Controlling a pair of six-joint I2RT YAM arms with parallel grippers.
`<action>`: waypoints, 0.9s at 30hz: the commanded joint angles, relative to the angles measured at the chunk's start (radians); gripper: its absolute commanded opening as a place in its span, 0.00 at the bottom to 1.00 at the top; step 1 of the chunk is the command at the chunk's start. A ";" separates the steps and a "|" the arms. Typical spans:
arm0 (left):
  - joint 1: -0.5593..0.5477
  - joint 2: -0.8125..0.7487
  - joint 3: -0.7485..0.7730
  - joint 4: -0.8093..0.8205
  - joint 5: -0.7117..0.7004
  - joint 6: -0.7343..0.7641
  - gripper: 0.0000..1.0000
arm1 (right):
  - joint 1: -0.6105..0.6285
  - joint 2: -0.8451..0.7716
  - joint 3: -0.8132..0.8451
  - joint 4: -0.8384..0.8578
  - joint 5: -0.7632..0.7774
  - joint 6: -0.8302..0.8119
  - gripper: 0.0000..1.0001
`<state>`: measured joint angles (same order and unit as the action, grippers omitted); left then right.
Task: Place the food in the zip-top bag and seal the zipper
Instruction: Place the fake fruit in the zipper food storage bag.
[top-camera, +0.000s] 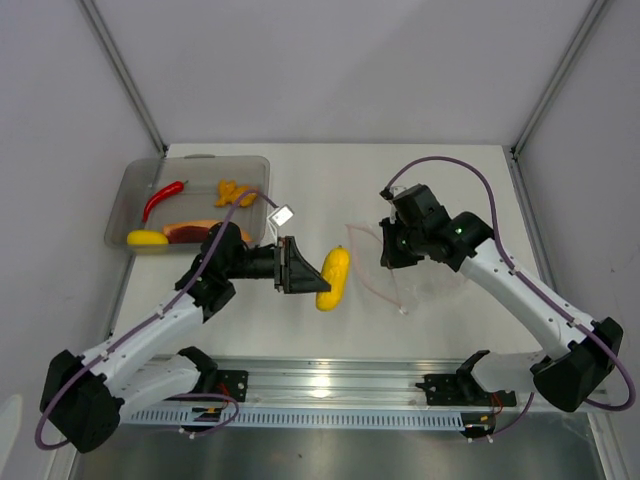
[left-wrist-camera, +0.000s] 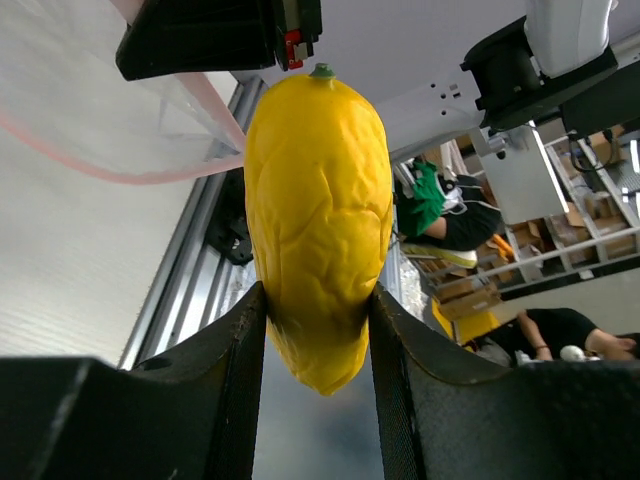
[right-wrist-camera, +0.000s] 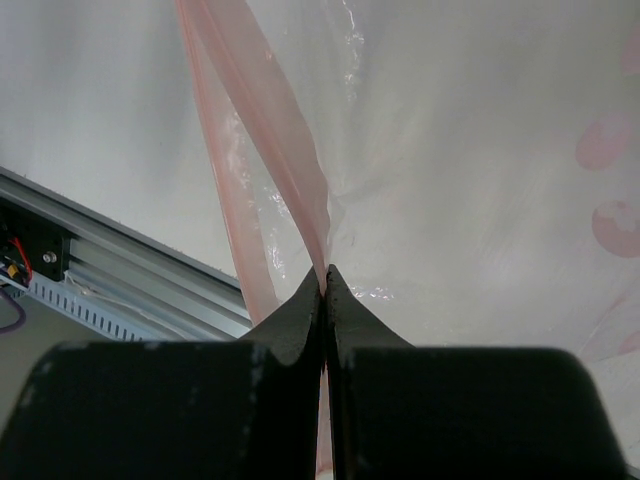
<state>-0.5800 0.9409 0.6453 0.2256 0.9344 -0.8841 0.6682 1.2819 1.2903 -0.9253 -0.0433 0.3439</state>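
Observation:
My left gripper (top-camera: 313, 274) is shut on a long yellow piece of food (top-camera: 335, 277) and holds it above the table's middle. In the left wrist view the yellow piece (left-wrist-camera: 318, 210) is pinched between both fingers (left-wrist-camera: 236, 350), its green-tipped end pointing toward the top of the picture. A clear zip-top bag (left-wrist-camera: 110, 110) lies right of centre. My right gripper (top-camera: 390, 254) is shut on its mouth edge, pinching the pinkish-red zipper (right-wrist-camera: 262, 120) and lifting it. More food lies in the tray: a red chili (top-camera: 163, 198), orange bits (top-camera: 235, 192), a yellow piece (top-camera: 147, 238) and an orange-red slice (top-camera: 192, 229).
A grey translucent tray (top-camera: 130, 195) stands at the back left, partly behind my left arm. An aluminium rail (top-camera: 340, 385) runs along the near edge between the arm bases. White walls close in the table at the back and sides.

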 joint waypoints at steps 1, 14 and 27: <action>-0.030 0.079 0.047 0.191 0.023 -0.084 0.00 | 0.016 -0.033 0.009 0.006 -0.015 -0.010 0.00; -0.101 0.403 0.084 0.556 0.018 -0.429 0.01 | 0.059 -0.046 -0.005 0.006 0.010 0.012 0.00; -0.106 0.487 0.034 0.653 -0.003 -0.501 0.01 | 0.057 -0.082 -0.002 0.019 0.043 0.021 0.00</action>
<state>-0.6769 1.4292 0.6815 0.8005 0.9382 -1.3670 0.7235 1.2274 1.2900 -0.9245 -0.0219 0.3588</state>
